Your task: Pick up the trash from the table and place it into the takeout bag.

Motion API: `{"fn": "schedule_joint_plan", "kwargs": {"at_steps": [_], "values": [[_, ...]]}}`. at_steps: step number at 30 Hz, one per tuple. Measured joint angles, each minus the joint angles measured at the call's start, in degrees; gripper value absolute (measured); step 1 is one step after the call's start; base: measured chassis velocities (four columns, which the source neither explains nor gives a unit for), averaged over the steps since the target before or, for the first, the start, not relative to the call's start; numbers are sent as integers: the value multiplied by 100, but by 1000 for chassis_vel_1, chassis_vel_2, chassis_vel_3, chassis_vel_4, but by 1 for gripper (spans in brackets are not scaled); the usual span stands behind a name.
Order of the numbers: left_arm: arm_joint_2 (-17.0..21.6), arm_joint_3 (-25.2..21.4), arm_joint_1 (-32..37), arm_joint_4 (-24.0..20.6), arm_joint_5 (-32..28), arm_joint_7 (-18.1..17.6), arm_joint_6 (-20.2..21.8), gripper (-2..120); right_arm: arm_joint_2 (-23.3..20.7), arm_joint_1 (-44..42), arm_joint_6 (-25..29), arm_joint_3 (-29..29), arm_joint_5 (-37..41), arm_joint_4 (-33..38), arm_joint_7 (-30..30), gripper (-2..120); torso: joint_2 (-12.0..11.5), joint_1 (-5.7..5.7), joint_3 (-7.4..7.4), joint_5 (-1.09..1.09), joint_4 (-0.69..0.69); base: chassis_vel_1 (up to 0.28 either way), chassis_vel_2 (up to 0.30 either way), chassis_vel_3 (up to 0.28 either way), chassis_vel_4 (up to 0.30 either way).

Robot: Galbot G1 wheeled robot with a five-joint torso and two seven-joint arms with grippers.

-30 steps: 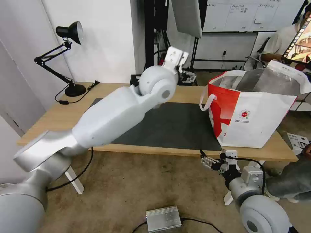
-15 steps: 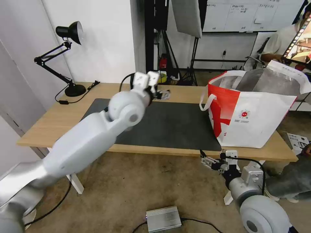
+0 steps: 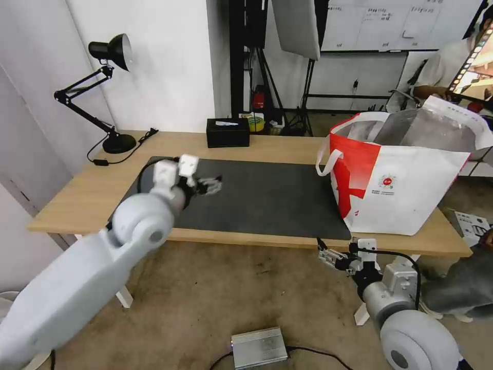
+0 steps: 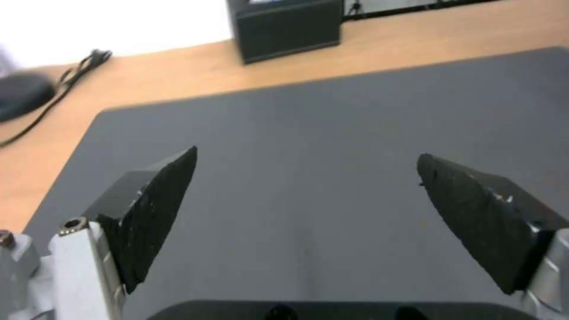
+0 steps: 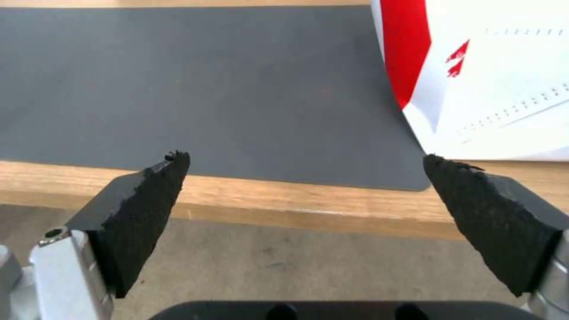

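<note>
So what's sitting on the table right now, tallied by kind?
Takeout bag: 1
Dark grey mat: 1
Black tissue box: 1
Black desk lamp: 1
Total: 4

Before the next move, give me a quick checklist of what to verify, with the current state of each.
1. Left pincer free: ok, open over the mat, nothing between its fingers.
2. Right pincer free: ok, open and holding nothing, low in front of the table edge.
3. Bag ready: ok, upright on the table's right end, mouth open.
4. Trash left on the table: ok, none seen on the mat or the wood.
5. Trash inside the bag: cannot tell, its inside is hidden.
6. Non-trash left alone: ok, the tissue box and lamp stand at the far edge.
</note>
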Motion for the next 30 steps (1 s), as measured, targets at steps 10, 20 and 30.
{"fn": "schedule_joint_plan", "kwargs": {"at_steps": [10, 20, 30], "values": [[95, -674, 1362, -379, 450, 155, -410, 100, 0, 0, 0, 0, 0, 0, -1, 100, 0, 1, 0, 2, -2, 0, 0, 0, 0], [-52, -859, 1938, -642, 526, -42, -417, 100, 0, 0, 0, 0, 0, 0, 0, 100, 0, 1, 0, 3, -3, 0, 0, 0, 0], [-301, -801, 2116, -387, 774, -124, -415, 100, 0, 0, 0, 0, 0, 0, 0, 100, 0, 1, 0, 2, -2, 0, 0, 0, 0]]}}
